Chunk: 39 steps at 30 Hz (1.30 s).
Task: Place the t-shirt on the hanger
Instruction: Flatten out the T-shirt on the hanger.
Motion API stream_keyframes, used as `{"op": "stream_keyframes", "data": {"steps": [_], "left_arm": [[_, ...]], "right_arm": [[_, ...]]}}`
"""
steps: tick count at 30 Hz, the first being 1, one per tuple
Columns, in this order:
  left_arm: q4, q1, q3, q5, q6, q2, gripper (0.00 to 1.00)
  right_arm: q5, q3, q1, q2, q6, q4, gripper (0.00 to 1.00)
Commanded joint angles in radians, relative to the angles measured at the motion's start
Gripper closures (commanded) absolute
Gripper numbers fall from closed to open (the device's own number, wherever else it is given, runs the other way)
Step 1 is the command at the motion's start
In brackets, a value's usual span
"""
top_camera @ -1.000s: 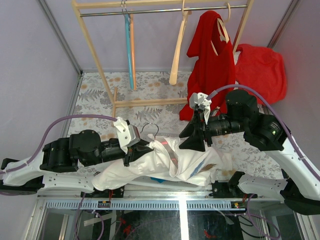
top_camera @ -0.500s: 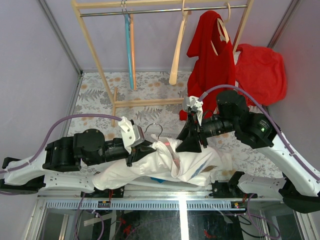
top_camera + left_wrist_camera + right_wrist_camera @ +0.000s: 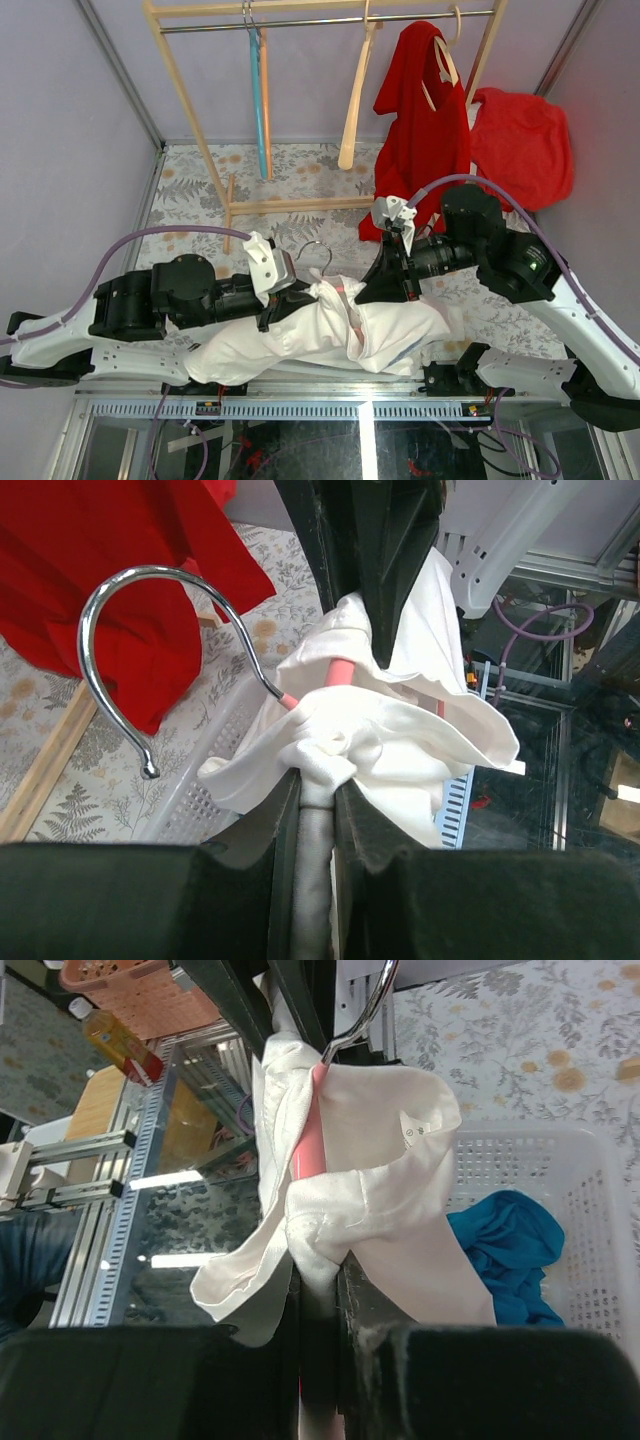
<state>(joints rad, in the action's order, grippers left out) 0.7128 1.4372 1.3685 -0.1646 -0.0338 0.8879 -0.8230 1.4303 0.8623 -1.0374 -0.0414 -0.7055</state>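
Looking down from the top camera, you have the flowered table [image 3: 300,180] filling the middle of the frame, with the wooden clothes rack [image 3: 300,206] standing at its far side. A red garment [image 3: 420,130] hangs from the rack at the upper right, and a second red one [image 3: 520,140] lies just beside it near the right wall. The white t-shirt [image 3: 320,335] is bunched in a long roll across the lower middle, stretched between your two arms just above the near edge of the table. Your left claw [image 3: 300,300] meets it from the left and your right claw [image 3: 385,290] from the right, close together at the collar end. In the left wrist view the left claw [image 3: 315,790] is pressed together on a twisted wad of the shirt. In the right wrist view the right claw [image 3: 318,1270] is likewise pinching a fold of white fabric. A white slatted basket [image 3: 540,1160] sits under the shirt at the right of that view, with a blue cloth [image 3: 500,1250] inside it. The pink hanger [image 3: 310,1130] is wrapped in the shirt's collar area, only a short pink stretch showing. Its metal hook [image 3: 170,580] sticks out free at the upper left of the left wrist view.
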Motion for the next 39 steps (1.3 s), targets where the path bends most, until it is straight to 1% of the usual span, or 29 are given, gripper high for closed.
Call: {"op": "stream_keyframes", "data": {"steps": [1, 4, 7, 13, 20, 27, 31, 39], "left_arm": [[-0.095, -0.001, 0.065, -0.035, 0.009, 0.012, 0.93], [-0.079, -0.001, 0.073, -0.043, 0.021, -0.005, 0.82], [-0.072, -0.001, 0.067, -0.061, 0.034, -0.032, 0.77], [-0.063, -0.002, 0.063, -0.102, 0.038, -0.067, 0.66], [0.007, -0.002, 0.083, -0.210, 0.066, -0.075, 0.63], [0.019, -0.002, -0.007, -0.283, 0.159, -0.182, 0.62], [0.019, -0.001, -0.047, -0.334, 0.179, -0.212, 0.59], [0.017, -0.002, -0.057, -0.435, 0.176, -0.234, 0.54]], "right_arm": [[0.151, 0.022, 0.005, 0.038, -0.023, 0.017, 1.00], [0.242, 0.014, 0.005, 0.095, -0.032, 0.013, 1.00], [0.329, 0.022, 0.006, 0.132, -0.025, -0.010, 1.00], [0.406, 0.038, 0.006, 0.168, -0.008, -0.058, 1.00], [0.476, 0.055, 0.005, 0.221, -0.008, -0.066, 1.00], [0.535, 0.120, 0.005, 0.257, -0.004, -0.096, 1.00], [0.517, 0.149, 0.005, 0.270, -0.010, -0.112, 1.00], [0.489, 0.161, 0.006, 0.297, -0.023, -0.147, 1.00]]}}
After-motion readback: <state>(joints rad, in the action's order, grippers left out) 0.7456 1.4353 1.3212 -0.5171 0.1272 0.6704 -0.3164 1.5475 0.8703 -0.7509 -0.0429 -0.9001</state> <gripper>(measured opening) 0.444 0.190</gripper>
